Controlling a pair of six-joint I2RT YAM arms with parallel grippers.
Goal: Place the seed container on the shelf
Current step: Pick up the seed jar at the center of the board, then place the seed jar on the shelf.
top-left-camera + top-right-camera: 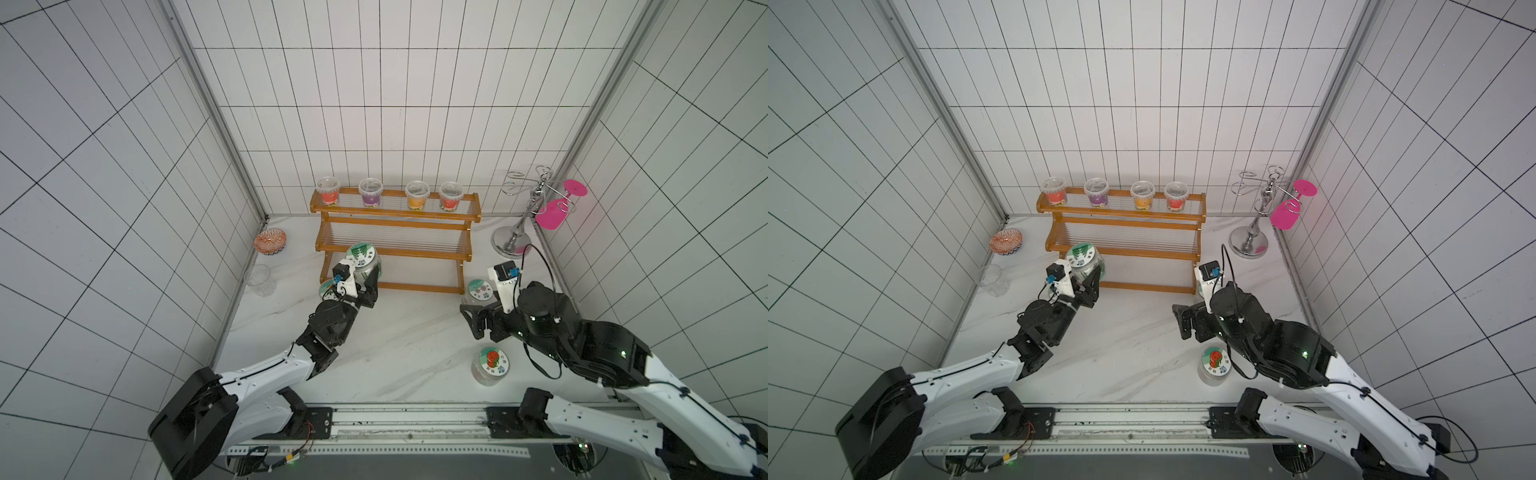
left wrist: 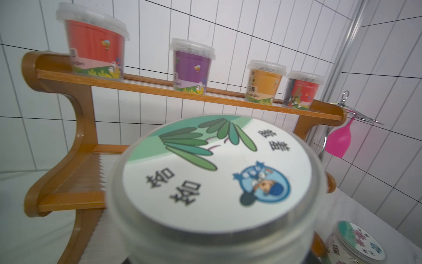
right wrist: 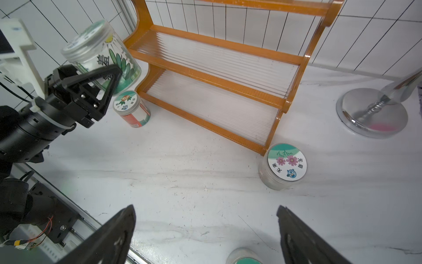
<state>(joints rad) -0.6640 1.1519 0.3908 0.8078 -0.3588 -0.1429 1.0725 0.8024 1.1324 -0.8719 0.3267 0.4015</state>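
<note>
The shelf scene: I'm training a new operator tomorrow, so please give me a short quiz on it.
1. True or false: the left gripper grips the leaf-lid jar.
2. How many tubs stand on the top tier of the shelf? A two, B four, C six.
3. Fill in: the right gripper has its jaws ___.
Key: 1 true; 2 B; 3 open.

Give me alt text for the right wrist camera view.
The left hand holds a clear leaf-labelled seed jar raised beside the orange wooden shelf. Other jars stand on the white table, and the right hand's open fingers frame the foreground.
</note>
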